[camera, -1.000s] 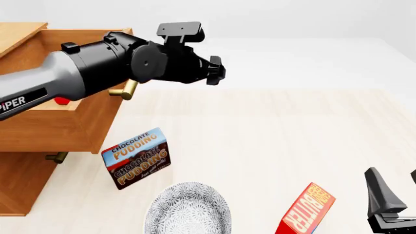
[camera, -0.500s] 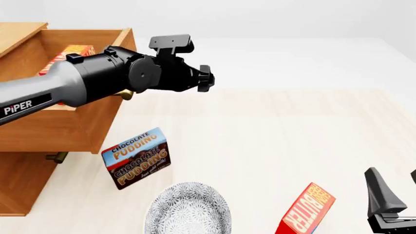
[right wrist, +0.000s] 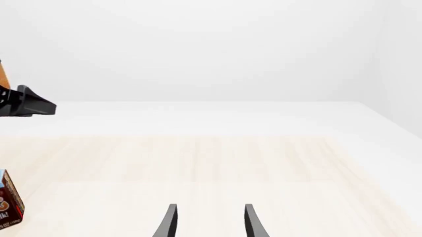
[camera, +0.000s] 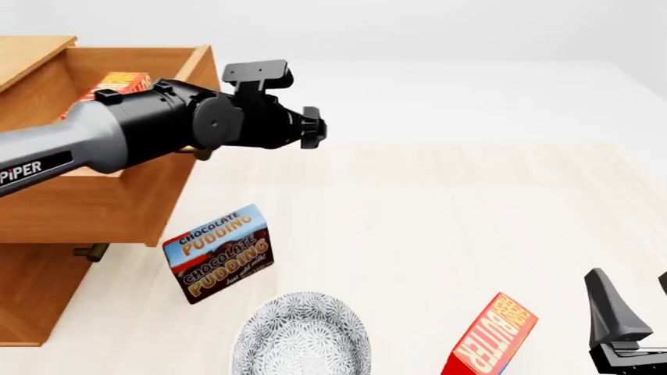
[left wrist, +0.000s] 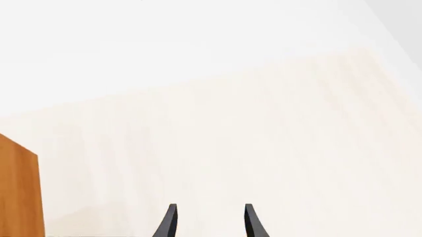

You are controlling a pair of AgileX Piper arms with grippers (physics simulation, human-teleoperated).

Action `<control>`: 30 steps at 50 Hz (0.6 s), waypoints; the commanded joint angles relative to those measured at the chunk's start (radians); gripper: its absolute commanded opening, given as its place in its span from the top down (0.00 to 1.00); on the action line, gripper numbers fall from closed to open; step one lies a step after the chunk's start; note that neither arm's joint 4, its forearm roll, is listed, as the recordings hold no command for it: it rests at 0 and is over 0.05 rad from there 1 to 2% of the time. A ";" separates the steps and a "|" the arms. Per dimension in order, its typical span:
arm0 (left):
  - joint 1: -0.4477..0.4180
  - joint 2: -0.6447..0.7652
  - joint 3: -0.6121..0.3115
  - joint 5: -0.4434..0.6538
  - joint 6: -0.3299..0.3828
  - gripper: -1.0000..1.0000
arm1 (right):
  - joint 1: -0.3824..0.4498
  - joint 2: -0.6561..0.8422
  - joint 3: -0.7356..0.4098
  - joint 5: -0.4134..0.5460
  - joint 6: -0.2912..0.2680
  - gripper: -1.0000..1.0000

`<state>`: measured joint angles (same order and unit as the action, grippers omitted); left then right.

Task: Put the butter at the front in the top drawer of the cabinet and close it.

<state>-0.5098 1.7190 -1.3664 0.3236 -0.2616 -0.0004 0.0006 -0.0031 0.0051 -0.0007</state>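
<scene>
One butter carton (camera: 115, 82) lies inside the open top drawer (camera: 156, 187) of the cabinet (camera: 31, 289), partly hidden behind my left arm. A second butter carton (camera: 490, 337) stands tilted on the table at the front right. My left gripper (camera: 311, 127) hovers just right of the drawer's front corner. Its fingers (left wrist: 170, 221) are apart with nothing between them, over bare table. The right gripper (camera: 636, 301) is open at the front right edge, just right of the second butter, and is empty in its wrist view (right wrist: 211, 222).
A Chocolate Pudding box (camera: 219, 251) stands in front of the drawer, also at the edge of the right wrist view (right wrist: 8, 205). A patterned grey plate (camera: 300, 340) lies at the front centre. The lower drawer's brass handle (camera: 92, 251) pokes out below.
My left arm has drawn back to the left and slightly down, uncovering the butter inside the drawer. The right gripper, the boxes and the plate have not moved.
</scene>
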 commanded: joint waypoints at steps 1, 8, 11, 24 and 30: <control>0.033 -0.010 0.017 -0.009 0.004 0.00 | 0.000 0.000 0.001 -0.001 0.000 0.00; 0.048 -0.013 0.022 -0.005 0.012 0.00 | 0.000 0.000 0.001 -0.001 0.000 0.00; 0.053 -0.013 0.025 -0.004 0.013 0.00 | 0.000 0.000 0.001 -0.001 0.000 0.00; 0.094 -0.031 0.052 0.003 0.024 0.00 | 0.000 0.000 0.001 -0.001 0.000 0.00; 0.116 -0.055 0.079 0.003 0.032 0.00 | 0.000 0.000 0.001 -0.001 0.000 0.00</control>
<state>-0.4303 1.6886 -1.3213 0.3261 -0.2398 -0.0005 0.0006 -0.0031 0.0051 -0.0006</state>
